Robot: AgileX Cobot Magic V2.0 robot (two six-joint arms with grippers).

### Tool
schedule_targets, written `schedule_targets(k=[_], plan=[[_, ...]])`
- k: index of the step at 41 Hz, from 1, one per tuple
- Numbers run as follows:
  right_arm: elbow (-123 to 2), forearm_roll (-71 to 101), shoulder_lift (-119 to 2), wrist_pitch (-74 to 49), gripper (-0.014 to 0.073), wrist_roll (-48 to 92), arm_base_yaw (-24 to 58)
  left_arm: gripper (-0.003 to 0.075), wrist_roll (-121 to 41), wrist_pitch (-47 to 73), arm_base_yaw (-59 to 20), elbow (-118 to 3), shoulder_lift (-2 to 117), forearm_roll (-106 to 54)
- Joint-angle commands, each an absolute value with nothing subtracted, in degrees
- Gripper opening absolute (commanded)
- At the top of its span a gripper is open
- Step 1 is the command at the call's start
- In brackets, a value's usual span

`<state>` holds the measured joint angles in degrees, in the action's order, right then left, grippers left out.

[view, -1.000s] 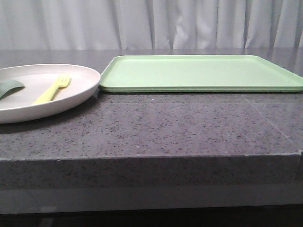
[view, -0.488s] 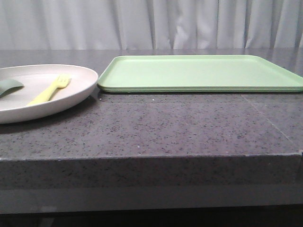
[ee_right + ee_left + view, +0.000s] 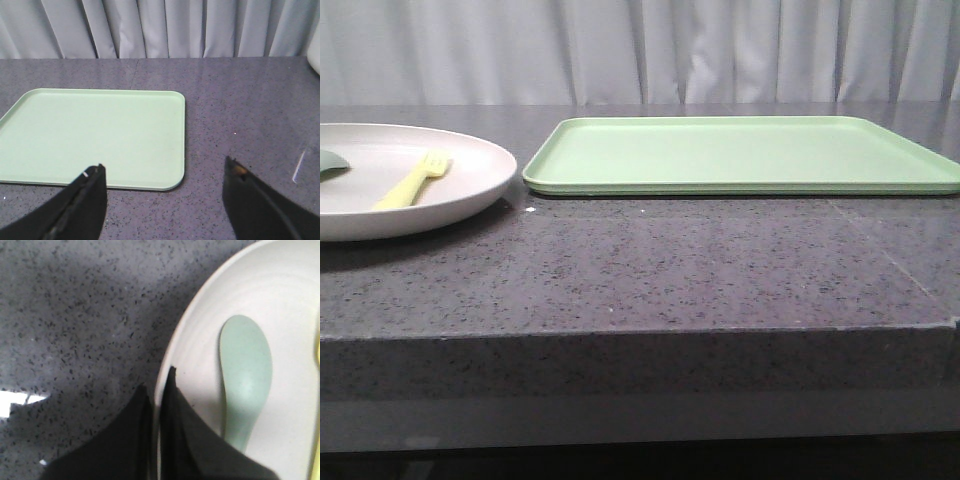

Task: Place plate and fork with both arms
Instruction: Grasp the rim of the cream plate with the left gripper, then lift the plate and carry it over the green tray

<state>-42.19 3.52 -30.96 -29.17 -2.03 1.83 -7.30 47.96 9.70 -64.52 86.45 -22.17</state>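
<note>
On the worktop point(image 3: 650, 265), left side: plate point(image 3: 470, 185), carrying fork point(image 3: 412, 182) and a teal utensil piece point(image 3: 246, 377); now farther left and apart from the green tray point(image 3: 740, 152), having nearly touched it a second ago. Left end effector point(image 3: 159, 390) pinched shut on the plate rim. Right end effector point(image 3: 162, 182) wide open, empty, above the tray. Judgement: plate transfer under way; fork not yet handled.

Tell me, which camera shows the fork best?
The front view: the whole fork lies on the plate, tines visible. The left wrist view catches only a yellow sliver at its edge; the right wrist view shows none of it.
</note>
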Motion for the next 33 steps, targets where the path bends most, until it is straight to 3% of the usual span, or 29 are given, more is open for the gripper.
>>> schedule_targets(k=[1,18,33], plan=[[-44.18,3.58,-31.41,-25.15,0.052,-1.6,1.45,-0.0018,-13.98,48.33,12.22,-67.34,84.15,-32.05],[-44.18,3.58,-31.41,-25.15,0.052,-1.6,1.45,-0.0018,-13.82,49.63,8.95,-77.98,84.55,-38.35],[-44.18,3.58,-31.41,-25.15,0.052,-1.6,1.45,-0.0018,-6.86,48.28,-3.62,-88.39,92.48,-38.13]])
